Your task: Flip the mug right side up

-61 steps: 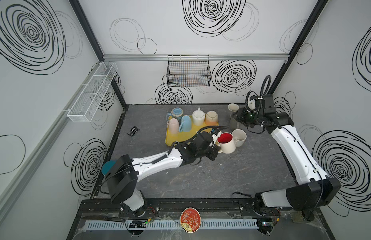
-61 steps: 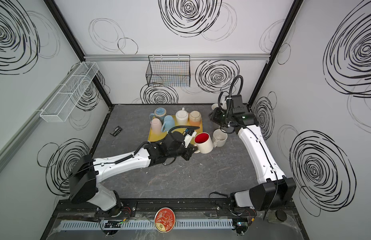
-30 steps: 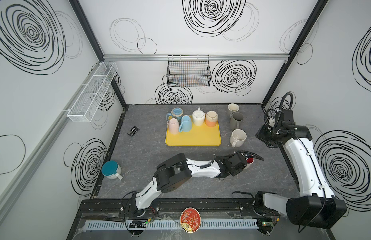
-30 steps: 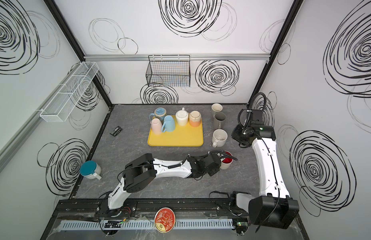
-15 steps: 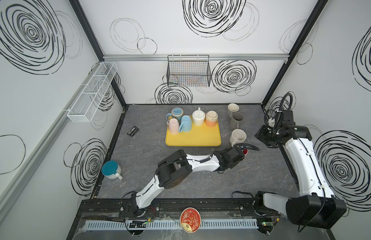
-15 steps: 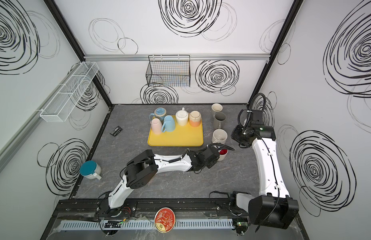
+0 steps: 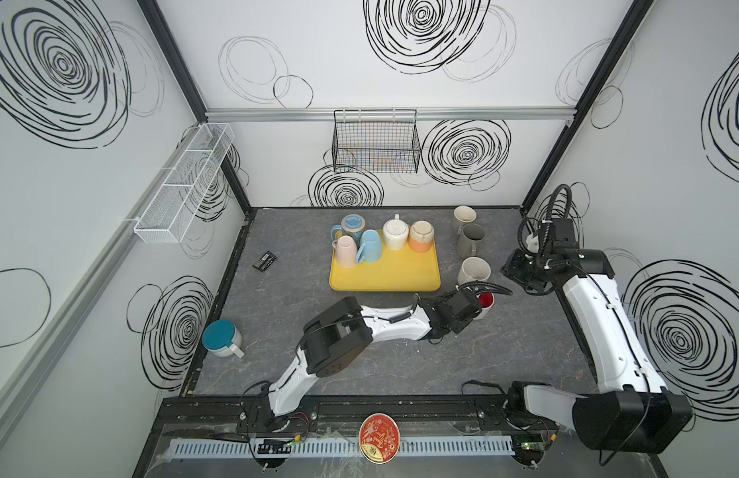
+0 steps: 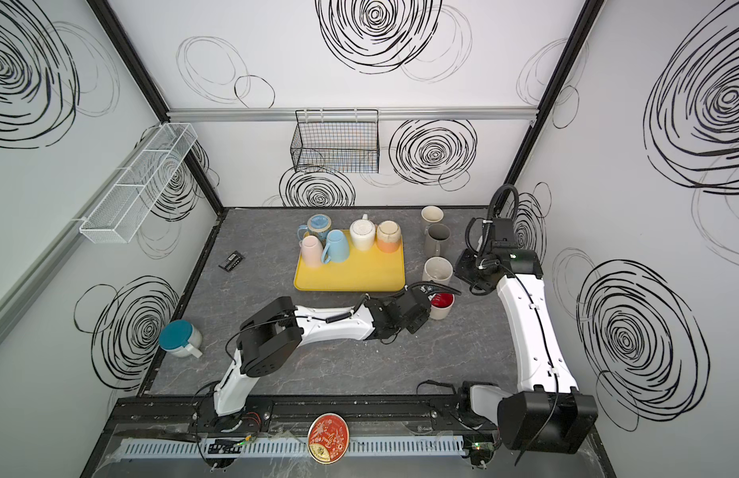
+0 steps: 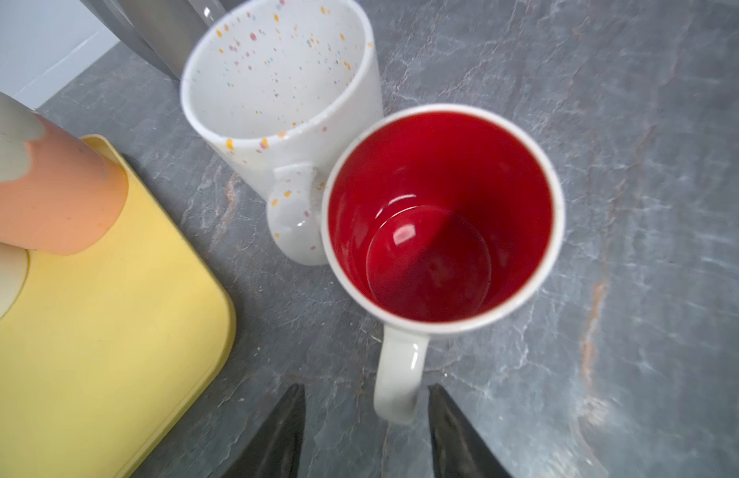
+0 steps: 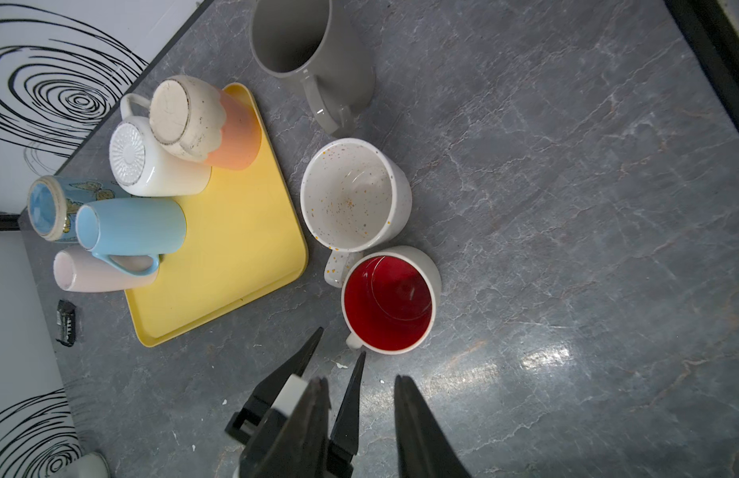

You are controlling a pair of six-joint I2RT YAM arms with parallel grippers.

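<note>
Beside the yellow tray, the left gripper stood part open astride the handle, gripping nothing, fingers cropped. The red-lined mug stood upright on the table, just beside a speckled mug. The right gripper hung slightly parted, empty.

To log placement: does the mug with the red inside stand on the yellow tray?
No: in the right wrist view the mug stands on the grey table, clear of the tray.
</note>
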